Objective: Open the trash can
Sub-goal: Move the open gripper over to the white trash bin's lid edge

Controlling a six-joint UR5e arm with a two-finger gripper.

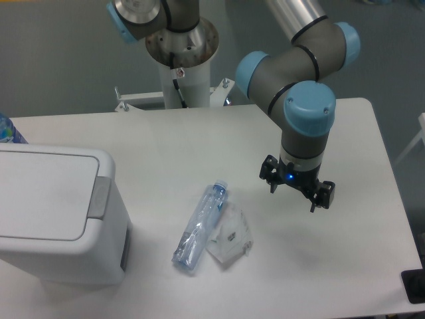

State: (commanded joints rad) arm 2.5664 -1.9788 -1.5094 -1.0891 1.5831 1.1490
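**Lid down, claw spread over bare worktop**

Sat at the left edge of the white worktop (199,133): trash can (60,212), boxy, white, round-cornered. Flat lid (43,196) lay closed, grey push tab (99,197) on its right rim. Just right of it lay a crushed clear bottle (200,226), touching a crumpled white mask (230,234). Farther right hung the claw (297,193), fingers apart, empty, well apart from the can.

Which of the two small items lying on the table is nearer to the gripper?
The white folded mask: it lies on the side of the clear plastic bottle facing the gripper; the bottle lies beyond it, toward the trash can.
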